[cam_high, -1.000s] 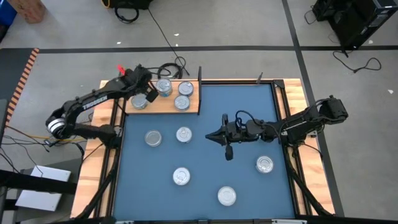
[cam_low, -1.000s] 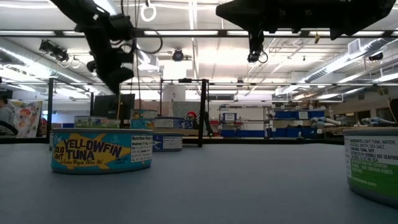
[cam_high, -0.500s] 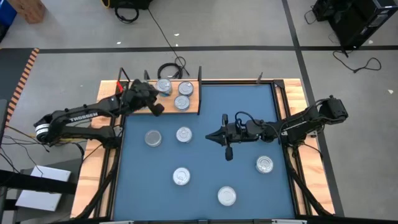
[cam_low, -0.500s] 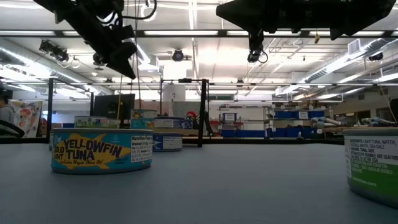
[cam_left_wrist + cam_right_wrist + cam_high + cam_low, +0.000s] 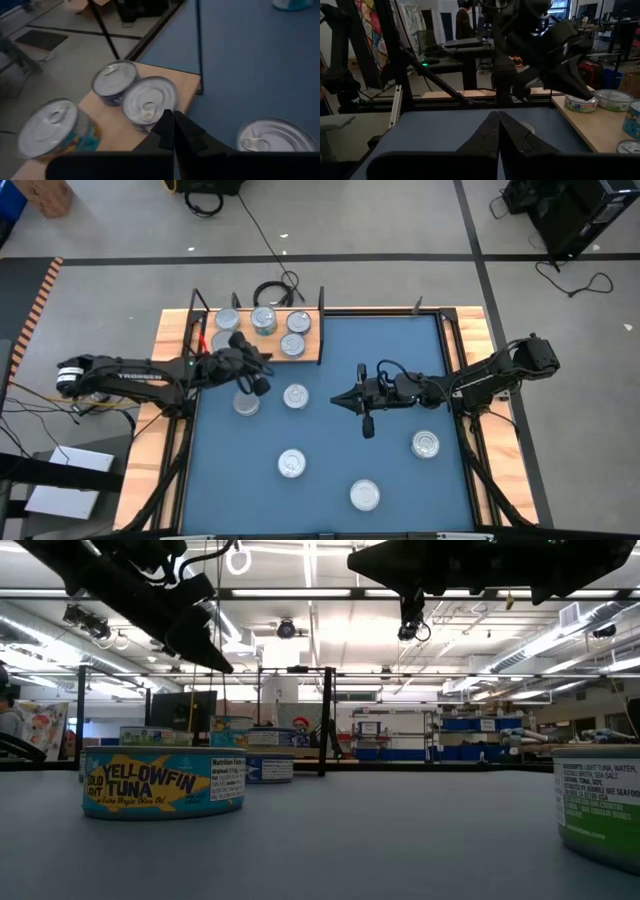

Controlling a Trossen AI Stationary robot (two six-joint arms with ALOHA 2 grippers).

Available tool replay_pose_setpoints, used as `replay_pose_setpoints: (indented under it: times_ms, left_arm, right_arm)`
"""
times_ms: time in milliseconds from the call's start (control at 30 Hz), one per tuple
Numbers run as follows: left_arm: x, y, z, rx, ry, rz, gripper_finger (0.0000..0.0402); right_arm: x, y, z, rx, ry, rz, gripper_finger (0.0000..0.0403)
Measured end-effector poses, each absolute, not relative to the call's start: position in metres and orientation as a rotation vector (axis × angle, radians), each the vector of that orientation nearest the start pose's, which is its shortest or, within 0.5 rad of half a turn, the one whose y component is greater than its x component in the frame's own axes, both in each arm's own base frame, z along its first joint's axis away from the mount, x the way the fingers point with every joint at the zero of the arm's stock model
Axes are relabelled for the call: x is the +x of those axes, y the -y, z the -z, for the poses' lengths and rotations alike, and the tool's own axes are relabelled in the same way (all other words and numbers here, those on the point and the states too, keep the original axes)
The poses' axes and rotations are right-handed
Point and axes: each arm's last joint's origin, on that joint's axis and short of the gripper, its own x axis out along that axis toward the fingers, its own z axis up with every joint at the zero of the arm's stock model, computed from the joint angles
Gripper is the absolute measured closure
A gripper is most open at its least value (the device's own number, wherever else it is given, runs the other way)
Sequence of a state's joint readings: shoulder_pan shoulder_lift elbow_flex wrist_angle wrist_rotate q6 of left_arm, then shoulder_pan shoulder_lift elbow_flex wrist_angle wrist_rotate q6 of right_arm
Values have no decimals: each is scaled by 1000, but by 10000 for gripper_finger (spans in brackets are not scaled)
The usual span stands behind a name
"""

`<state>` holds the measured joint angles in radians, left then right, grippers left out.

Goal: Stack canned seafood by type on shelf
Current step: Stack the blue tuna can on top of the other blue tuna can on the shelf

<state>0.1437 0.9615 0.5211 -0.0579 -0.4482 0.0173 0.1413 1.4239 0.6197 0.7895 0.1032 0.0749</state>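
Observation:
Five silver tins sit on the wooden shelf (image 5: 268, 348) at the far left. Several more stand on the blue mat (image 5: 330, 470), among them a tin (image 5: 246, 402) and a tin (image 5: 296, 395). My left gripper (image 5: 260, 385) hangs shut in the air just past the shelf's near edge, above the tin on the mat. In its wrist view the shut fingers (image 5: 173, 120) hold nothing. My right gripper (image 5: 335, 396) is shut and level over the mat's middle, holding nothing.
Black upright posts (image 5: 321, 308) stand at the shelf's ends. On the mat there are also a tin (image 5: 291, 463), a tin (image 5: 365, 495) and a tin (image 5: 426, 444). In the low view a yellowfin tuna tin (image 5: 165, 780) stands near left and a green-labelled tin (image 5: 600, 805) at right.
My left gripper has swung from above the shelf's left part toward the table's near edge, at about the same height, out over the mat's edge. It has tipped from pointing steeply down to slanting forward, and stays shut.

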Motion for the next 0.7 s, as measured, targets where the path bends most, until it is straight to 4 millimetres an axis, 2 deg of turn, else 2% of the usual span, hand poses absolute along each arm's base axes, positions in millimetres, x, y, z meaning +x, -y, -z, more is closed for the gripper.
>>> replay_pose_setpoints:
  times_ms: [300, 500, 700]
  left_arm:
    - [196, -35, -220, 50, -494, -454, 393]
    - [200, -21, -219, 141, -501, -398, 399]
    - [206, -9, -217, 157, -395, -371, 400]
  right_arm:
    - [289, -38, -227, 66, -30, -38, 389]
    - [288, -38, -219, 55, -113, -35, 380]
    - [287, -41, -217, 26, -139, -45, 382]
